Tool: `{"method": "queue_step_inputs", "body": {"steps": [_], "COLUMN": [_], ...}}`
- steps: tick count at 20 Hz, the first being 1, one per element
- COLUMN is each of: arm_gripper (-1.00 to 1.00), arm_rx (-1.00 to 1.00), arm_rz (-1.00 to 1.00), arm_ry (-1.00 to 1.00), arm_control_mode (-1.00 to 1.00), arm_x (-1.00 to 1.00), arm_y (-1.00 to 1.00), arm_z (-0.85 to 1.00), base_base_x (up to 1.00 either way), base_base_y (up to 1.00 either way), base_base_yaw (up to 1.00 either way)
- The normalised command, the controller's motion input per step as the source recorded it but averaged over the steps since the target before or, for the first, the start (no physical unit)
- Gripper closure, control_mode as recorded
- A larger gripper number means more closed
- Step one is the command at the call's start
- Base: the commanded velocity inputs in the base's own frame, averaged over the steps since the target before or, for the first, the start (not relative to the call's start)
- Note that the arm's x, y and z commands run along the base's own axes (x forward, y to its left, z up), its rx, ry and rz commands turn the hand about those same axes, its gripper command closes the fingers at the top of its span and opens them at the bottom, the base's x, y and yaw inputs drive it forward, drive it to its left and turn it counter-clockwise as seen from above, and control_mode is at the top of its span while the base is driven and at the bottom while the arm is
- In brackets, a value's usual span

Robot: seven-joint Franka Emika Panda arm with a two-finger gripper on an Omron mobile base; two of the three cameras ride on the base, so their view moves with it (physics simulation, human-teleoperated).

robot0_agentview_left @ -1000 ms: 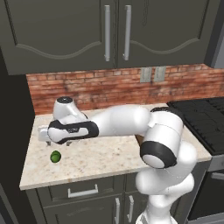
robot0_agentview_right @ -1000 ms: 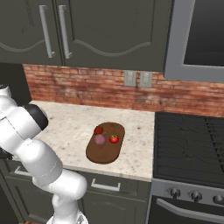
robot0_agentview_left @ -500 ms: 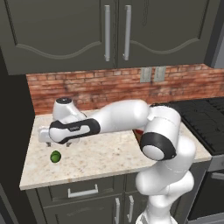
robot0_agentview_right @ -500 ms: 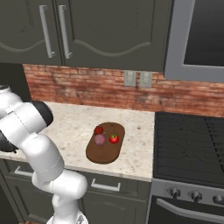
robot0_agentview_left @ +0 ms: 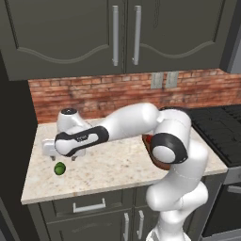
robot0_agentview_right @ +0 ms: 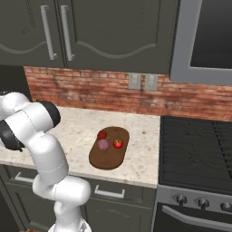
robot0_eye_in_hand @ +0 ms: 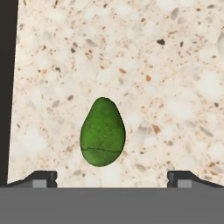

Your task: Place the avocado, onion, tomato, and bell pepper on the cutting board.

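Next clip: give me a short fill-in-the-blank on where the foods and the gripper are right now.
1. The number of foods lying on the cutting board is ____.
2. The avocado lies on the ____, not on the board.
3. The gripper has its fingertips spread wide, so it is ____.
4. On the board, the onion lies beside the bright-red ____.

Missing words: three; counter; open; tomato

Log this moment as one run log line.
gripper open above avocado | avocado on counter | onion, tomato, bell pepper on cutting board
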Motion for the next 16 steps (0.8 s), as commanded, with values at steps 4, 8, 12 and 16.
{"method": "queue_step_inputs", "body": {"steps": [4,8,12,16], "arm_gripper": [-1.00,-1.00,-1.00,-1.00], "arm_rx": [-0.03,-0.04,-0.03,-0.02], "arm_rz": [0.00,0.00,0.00,0.00], "arm_ry": [0.02,0.00,0.00,0.00], "arm_control_mode": [-1.00,-1.00,-1.00,-1.00], "arm_x": [0.05,0.03,0.02,0.01], "arm_y": [0.12,0.17,0.12,0.00], "arm_z": [-0.12,-0.07,-0.06,-0.07], "base_base_x": [0.00,0.00,0.00,0.00], "base_base_y": [0.00,0.00,0.00,0.00], "base_base_yaw": [0.00,0.00,0.00,0.00]}}
